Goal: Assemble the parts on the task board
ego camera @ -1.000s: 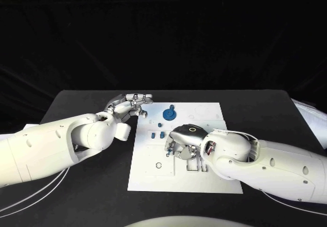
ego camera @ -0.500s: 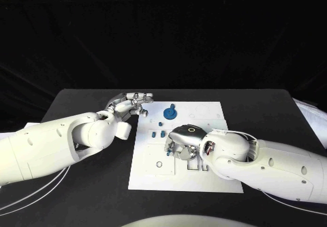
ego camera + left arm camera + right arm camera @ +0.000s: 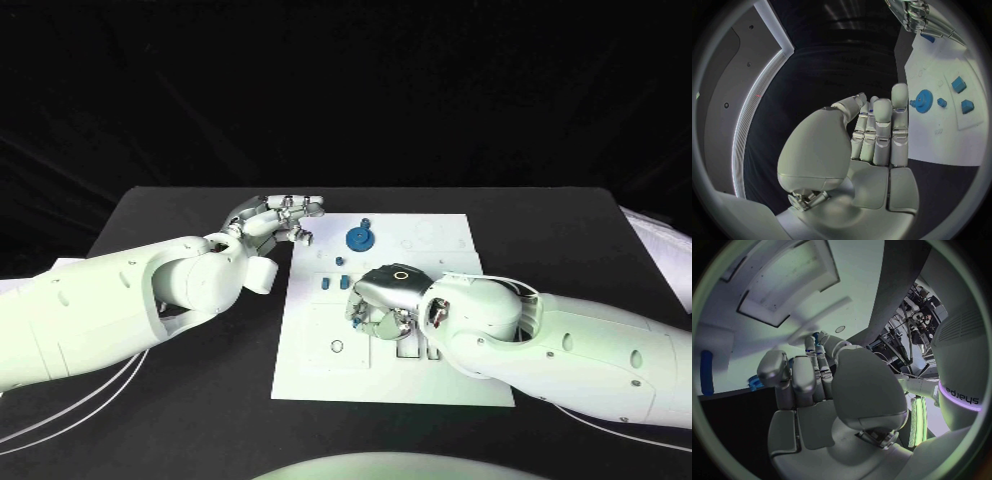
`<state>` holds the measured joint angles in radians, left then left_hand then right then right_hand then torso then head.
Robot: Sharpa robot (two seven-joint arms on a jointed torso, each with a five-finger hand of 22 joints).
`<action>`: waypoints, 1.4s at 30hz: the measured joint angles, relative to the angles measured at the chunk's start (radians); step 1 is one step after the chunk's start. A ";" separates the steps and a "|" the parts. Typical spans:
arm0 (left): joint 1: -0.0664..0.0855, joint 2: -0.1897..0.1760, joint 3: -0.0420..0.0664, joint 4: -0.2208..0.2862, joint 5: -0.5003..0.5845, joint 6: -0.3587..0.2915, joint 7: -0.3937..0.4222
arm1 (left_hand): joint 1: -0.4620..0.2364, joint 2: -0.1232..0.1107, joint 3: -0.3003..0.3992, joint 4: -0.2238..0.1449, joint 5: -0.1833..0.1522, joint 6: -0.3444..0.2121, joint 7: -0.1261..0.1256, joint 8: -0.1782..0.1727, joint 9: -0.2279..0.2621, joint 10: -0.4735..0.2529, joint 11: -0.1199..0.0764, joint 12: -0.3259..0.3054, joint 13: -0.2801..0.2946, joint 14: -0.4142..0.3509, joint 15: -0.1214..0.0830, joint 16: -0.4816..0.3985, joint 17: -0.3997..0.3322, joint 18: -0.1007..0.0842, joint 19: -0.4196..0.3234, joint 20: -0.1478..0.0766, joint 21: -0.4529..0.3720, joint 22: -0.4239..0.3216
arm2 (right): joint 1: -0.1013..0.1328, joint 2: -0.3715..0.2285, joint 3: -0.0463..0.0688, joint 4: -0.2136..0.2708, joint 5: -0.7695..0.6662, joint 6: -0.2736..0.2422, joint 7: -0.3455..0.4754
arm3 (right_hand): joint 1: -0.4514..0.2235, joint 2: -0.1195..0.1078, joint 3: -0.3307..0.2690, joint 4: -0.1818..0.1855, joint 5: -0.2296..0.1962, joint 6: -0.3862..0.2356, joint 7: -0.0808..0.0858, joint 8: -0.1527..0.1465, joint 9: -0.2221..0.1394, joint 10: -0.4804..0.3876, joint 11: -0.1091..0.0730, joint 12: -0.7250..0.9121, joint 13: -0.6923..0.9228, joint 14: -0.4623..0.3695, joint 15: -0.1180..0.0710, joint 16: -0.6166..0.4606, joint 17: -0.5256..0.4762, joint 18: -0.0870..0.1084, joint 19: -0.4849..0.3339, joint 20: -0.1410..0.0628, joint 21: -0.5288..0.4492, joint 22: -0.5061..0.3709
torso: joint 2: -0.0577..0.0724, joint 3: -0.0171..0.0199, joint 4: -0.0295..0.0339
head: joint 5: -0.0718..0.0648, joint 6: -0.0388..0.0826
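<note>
Blue gear (image 3: 359, 238) on white task board (image 3: 320, 370)

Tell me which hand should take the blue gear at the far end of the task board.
Left, probably. The left hand hovers beside the board's far left corner, close to the blue gear, apparently empty. The right hand is lower over mid-board, fingers down among the small parts.

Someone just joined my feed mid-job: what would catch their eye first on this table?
First the white task board in the middle of the black table, with the right hand bent down over its centre, fingertips at a small blue part. Next, the round blue gear near the board's far edge, and the left hand hovering just off the board's far left corner, fingers curled.
</note>
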<state>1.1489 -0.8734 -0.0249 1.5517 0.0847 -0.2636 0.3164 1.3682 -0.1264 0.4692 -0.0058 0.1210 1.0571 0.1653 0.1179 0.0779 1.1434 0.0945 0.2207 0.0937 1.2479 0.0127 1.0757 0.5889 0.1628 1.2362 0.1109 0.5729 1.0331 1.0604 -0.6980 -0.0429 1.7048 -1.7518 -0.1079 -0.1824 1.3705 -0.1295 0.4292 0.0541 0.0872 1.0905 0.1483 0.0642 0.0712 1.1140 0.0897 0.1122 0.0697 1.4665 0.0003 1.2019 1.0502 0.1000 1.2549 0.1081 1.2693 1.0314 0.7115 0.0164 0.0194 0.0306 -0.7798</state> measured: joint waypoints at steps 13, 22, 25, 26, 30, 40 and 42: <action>0.000 0.000 0.000 -0.002 0.000 0.001 -0.003 | 0.000 0.000 -0.003 -0.003 0.000 0.000 0.000 0.000 0.000 0.000 0.000 0.000 0.000 0.000 0.000 -0.004 -0.004 0.000 0.000 0.000 -0.009 -0.004 | -0.002 -0.027 -0.003 0.019 -0.016 -0.024 -0.019 | -0.010 -0.010 -0.061 -0.001 0.004 -0.046 -0.001 0.000 -0.004 -0.090 0.019 -0.007 -0.005 0.000 0.007 -0.015 -0.025 0.000 -0.010 0.010 -0.019 -0.032 | -0.001 0.0006 0.0004 | -0.005 0.000; 0.000 -0.002 0.000 -0.006 0.000 0.002 -0.005 | 0.000 0.000 -0.003 -0.003 0.000 0.000 0.000 0.000 0.000 0.000 0.000 0.000 0.000 0.000 0.000 -0.004 -0.004 0.000 0.000 0.000 -0.009 -0.004 | 0.031 -0.144 0.016 0.101 -0.013 -0.077 -0.039 | -0.010 -0.010 -0.079 -0.003 0.004 -0.046 0.000 0.000 -0.002 -0.085 0.015 0.017 -0.001 0.000 0.007 -0.019 -0.030 0.000 -0.010 0.010 -0.019 -0.033 | -0.001 0.0013 -0.0002 | -0.011 0.007; 0.000 -0.002 0.000 -0.007 -0.001 0.002 -0.005 | 0.000 0.000 -0.003 -0.003 0.000 0.000 0.000 0.000 0.000 0.000 0.000 0.000 0.000 0.000 0.000 -0.004 -0.004 0.000 0.000 0.000 -0.009 -0.004 | 0.066 -0.194 0.021 0.125 -0.008 -0.085 -0.051 | -0.009 -0.011 -0.088 -0.003 0.004 -0.048 -0.003 0.000 -0.002 -0.085 0.015 0.018 -0.001 0.000 0.007 -0.023 -0.035 0.000 -0.010 0.010 -0.023 -0.035 | -0.001 0.0013 -0.0010 | -0.015 0.011; 0.000 -0.002 0.000 -0.007 -0.001 0.002 -0.006 | 0.000 0.000 -0.003 -0.003 0.000 0.000 0.000 0.000 0.000 0.000 0.000 0.000 0.000 0.000 0.000 -0.004 -0.004 0.000 0.000 0.000 -0.009 -0.004 | 0.076 -0.206 0.022 0.129 -0.006 -0.087 -0.055 | -0.005 -0.015 -0.095 -0.002 0.004 -0.051 -0.007 0.000 -0.002 -0.086 0.015 0.022 -0.001 0.000 0.007 -0.025 -0.037 0.004 -0.010 0.010 -0.026 -0.037 | -0.001 0.0012 -0.0015 | -0.016 0.012; -0.001 -0.001 0.000 -0.007 -0.001 0.003 -0.006 | 0.000 0.000 -0.003 -0.003 0.000 0.000 0.000 0.000 0.000 0.000 0.000 0.000 0.000 0.000 0.000 -0.004 -0.004 0.000 0.000 0.000 -0.009 -0.004 | 0.105 -0.245 0.023 0.134 -0.005 -0.086 -0.071 | 0.001 -0.021 -0.134 0.005 0.004 -0.065 -0.027 0.000 -0.003 -0.123 0.007 0.022 -0.004 0.000 0.007 -0.034 -0.047 0.016 -0.016 0.004 -0.034 -0.046 | -0.001 0.0009 -0.0017 | -0.023 0.016; -0.002 0.003 0.000 -0.009 -0.001 0.005 -0.007 | 0.000 0.000 -0.003 -0.003 0.000 0.000 0.000 0.000 0.000 0.000 0.000 0.000 0.000 0.000 0.000 -0.004 -0.004 0.000 0.000 0.000 -0.009 -0.004 | 0.128 -0.288 0.021 0.124 -0.011 -0.029 -0.107 | 0.043 -0.024 -0.256 0.053 0.004 -0.092 -0.044 0.000 -0.003 -0.188 0.010 0.038 -0.004 -0.002 -0.003 -0.053 -0.072 0.016 -0.027 -0.006 -0.053 -0.068 | -0.001 0.0008 -0.0003 | -0.028 0.023; -0.002 0.004 0.000 -0.010 -0.001 0.005 -0.007 | 0.000 0.000 -0.003 -0.003 0.000 0.000 0.000 0.000 0.000 0.000 0.000 0.000 0.000 0.000 0.000 -0.004 -0.004 0.000 0.000 0.000 -0.009 -0.004 | 0.128 -0.288 0.020 0.123 -0.012 -0.013 -0.109 | 0.050 -0.017 -0.265 0.054 0.004 -0.092 -0.044 0.000 -0.003 -0.188 0.010 0.042 -0.004 -0.002 -0.003 -0.053 -0.072 0.016 -0.027 -0.006 -0.053 -0.070 | -0.001 0.0008 -0.0001 | -0.029 0.023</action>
<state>1.1470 -0.8694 -0.0249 1.5419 0.0840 -0.2583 0.3092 1.3682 -0.1264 0.4664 -0.0086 0.1210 1.0571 0.1653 0.1179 0.0779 1.1434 0.0945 0.2206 0.0935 1.2479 0.0128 1.0714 0.5847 0.1628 1.2362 0.1109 0.5637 1.0287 1.1884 -0.9863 -0.0234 1.8274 -1.7636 -0.1211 -0.2913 1.4204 -0.1464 0.1641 0.1078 0.0911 0.9989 0.1047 0.0642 0.0678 0.9263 0.0993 0.1543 0.0656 1.4649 -0.0023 1.1485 0.9782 0.1158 1.2282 0.1022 1.2161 0.9611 0.7106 0.0172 0.0193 0.0020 -0.7565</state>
